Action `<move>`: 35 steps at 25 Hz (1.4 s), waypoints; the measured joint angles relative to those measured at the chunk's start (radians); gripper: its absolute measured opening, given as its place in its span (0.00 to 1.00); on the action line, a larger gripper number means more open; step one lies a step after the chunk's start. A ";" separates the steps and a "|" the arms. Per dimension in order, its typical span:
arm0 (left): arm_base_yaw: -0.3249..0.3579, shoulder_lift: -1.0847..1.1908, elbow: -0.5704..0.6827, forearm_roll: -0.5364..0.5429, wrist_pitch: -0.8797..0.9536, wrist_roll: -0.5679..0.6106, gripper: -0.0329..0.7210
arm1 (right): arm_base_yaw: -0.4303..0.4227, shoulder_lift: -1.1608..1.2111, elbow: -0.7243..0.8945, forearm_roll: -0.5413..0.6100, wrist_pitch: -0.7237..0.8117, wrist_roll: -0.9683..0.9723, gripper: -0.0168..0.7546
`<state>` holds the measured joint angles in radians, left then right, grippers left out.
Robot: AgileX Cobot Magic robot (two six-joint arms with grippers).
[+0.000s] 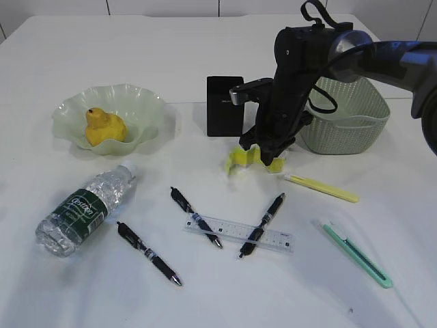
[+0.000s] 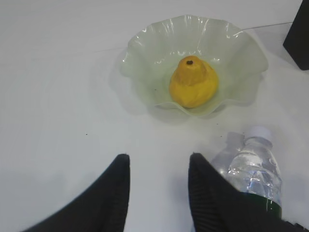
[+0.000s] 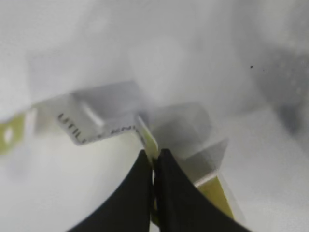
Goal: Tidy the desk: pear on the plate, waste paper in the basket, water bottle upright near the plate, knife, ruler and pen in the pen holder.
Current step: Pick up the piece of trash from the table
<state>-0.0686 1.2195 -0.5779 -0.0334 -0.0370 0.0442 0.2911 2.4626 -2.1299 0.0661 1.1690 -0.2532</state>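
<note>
The tabletop is white and most of the stuff sits in its front half. The mesh basket is at the back right, with the black pen holder just left of the right arm. The scalloped green plate is back left, and the pear is already sitting in it, so that bit looks done.

The water bottle lies on its side in front of the plate, long axis diagonal, cap pointing up toward the plate. It needs standing up, and the left gripper hangs right next to it with its fingers spread and nothing in them.

The ruler lies roughly left-to-right, with two of the three pens crossing over it. A green knife and a yellow one point diagonally on the right side.

Smallest item: the waste paper, a folded yellow-and-white bit just in front of the pen holder. The right gripper is pressed together on an edge of it, probably so it can go straight to the nearby basket.
</note>
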 joint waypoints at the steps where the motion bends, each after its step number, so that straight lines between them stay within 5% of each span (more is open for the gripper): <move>1: 0.000 0.000 0.000 0.000 0.000 0.000 0.42 | 0.000 0.000 0.000 0.000 -0.002 0.000 0.02; 35: 0.000 0.000 0.000 0.000 0.000 0.000 0.36 | 0.000 0.000 -0.136 0.000 0.053 0.017 0.01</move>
<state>-0.0686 1.2195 -0.5779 -0.0334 -0.0370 0.0442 0.2911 2.4626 -2.2658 0.0661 1.2225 -0.2364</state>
